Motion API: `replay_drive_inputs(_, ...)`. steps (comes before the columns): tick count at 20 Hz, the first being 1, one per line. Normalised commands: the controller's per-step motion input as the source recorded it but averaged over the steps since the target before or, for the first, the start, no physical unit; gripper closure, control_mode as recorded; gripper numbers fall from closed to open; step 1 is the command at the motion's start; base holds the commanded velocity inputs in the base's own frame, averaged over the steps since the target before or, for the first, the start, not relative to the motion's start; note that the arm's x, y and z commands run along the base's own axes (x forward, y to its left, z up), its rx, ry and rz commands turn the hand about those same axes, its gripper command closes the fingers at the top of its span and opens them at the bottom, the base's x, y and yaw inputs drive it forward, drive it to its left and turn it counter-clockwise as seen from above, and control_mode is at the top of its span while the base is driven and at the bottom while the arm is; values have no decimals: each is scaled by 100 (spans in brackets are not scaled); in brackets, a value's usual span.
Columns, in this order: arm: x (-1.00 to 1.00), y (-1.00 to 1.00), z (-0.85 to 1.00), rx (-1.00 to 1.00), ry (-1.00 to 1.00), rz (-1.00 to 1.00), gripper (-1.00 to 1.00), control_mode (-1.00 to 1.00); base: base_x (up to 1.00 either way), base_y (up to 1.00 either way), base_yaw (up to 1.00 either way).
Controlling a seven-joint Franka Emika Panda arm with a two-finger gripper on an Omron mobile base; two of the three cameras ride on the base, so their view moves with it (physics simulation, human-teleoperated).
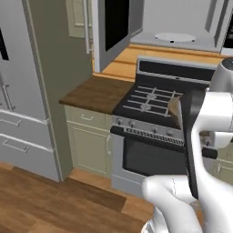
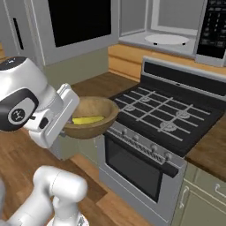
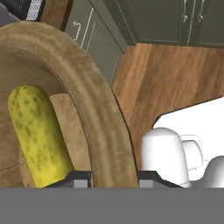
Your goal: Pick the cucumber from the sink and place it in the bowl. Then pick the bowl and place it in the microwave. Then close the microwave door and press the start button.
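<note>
While the arm hung out over the floor in front of the stove, the setup made decent sense to me, going left to right; the microwave door [image 2: 79, 26] was swung wide open at the far left, black glass facing out into the room, which left the way in free; makes sense, since the bowl has to go in before that door gets shut.

Next over, the gripper [image 2: 66, 117] was clamped on the near rim of the bowl [image 2: 90, 115], one finger inside the wall and one outside as far as the hand view showed; so closed on the rim, not wide open. Grabbing the edge like that seemed the only option, the bowl being much wider than the pincer itself; it was held roughly level in mid-air, just off the front left corner of the black stove [image 2: 170, 117], not resting on anything.

The cucumber [image 2: 88, 119] was lying flat in the bottom of the bowl, near the gripped side; keeping the bowl level is what stops it rolling out, I'd guess. So the first part of the job looked done.

Further right and up, the microwave [image 2: 176, 26] sat open above the stove, white turntable [image 2: 167, 39] bare; the bowl was well below it and to the left, so my read is a lift and reach remained.
</note>
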Motion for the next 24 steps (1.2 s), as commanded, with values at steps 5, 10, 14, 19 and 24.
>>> replay_drive_inputs(5, 0, 0, 0, 0, 0, 0, 100, 100, 57, -63, 18)
replay_drive_inputs(10, 0, 0, 0, 0, 0, 0, 100, 100, 56, -55, 22)
replay_drive_inputs(14, 0, 0, 0, 0, 0, 0, 100, 100, 46, -29, 15)
replay_drive_inputs(19, 0, 0, 0, 0, 0, 0, 100, 100, 24, -29, 12)
replay_drive_inputs(24, 0, 0, 0, 0, 0, 0, 100, 100, 17, -17, 15)
